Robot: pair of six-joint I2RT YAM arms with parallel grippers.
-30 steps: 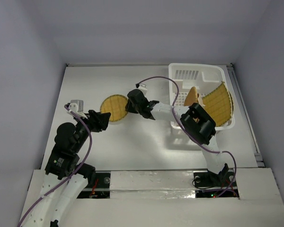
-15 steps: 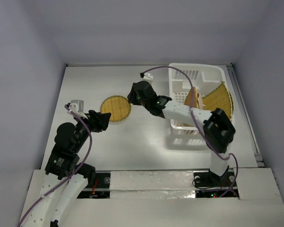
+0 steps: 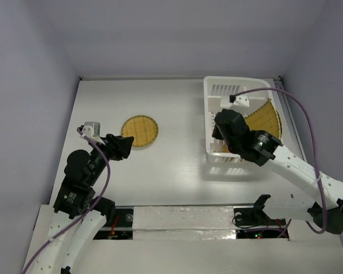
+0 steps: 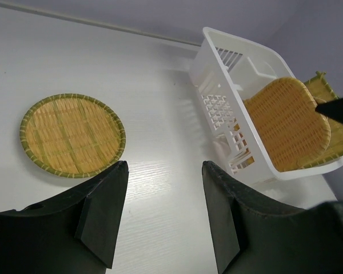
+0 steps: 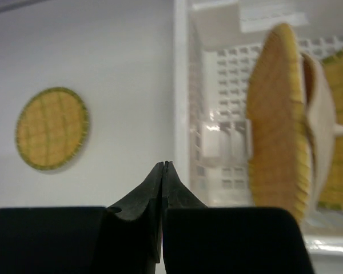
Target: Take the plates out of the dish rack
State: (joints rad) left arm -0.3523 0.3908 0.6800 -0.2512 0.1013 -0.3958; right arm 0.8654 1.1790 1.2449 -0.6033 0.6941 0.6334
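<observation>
- The tabletop (image 3: 177, 171) is white and flat. It has a thin raised edge along its far side.
- Plain grey-purple walls (image 3: 177, 34) stand around it at 9, 12 and 3 o'clock.
- A shiny white strip (image 3: 183, 220) runs along the near edge at 6 o'clock, where the arms are bolted on.
- The small round plate (image 3: 140, 132) lies flat on the tabletop, at about 10 o'clock from the middle. Nothing touches it.
- The dish rack (image 3: 217, 85) sits in the corner at 2 o'clock, well apart from the round plate.
- The rounded-square plate (image 4: 286, 123) stands on its edge inside the rack, leaning a bit.
- The large square plate (image 3: 266, 123) is just behind it on the 3 o'clock side. It leans on the rack wall and pokes up over the rim.
- The left gripper (image 4: 164, 171) hangs low at 8 o'clock, near the round plate. Its fingers are wide apart and have nothing between them.
- The right gripper (image 5: 162, 171) is up over the 9 o'clock side of the rack. Its fingers are pressed together and hold nothing.
- A purple cable (image 3: 300, 108) loops from the right arm over the rack's 3 o'clock side.
</observation>
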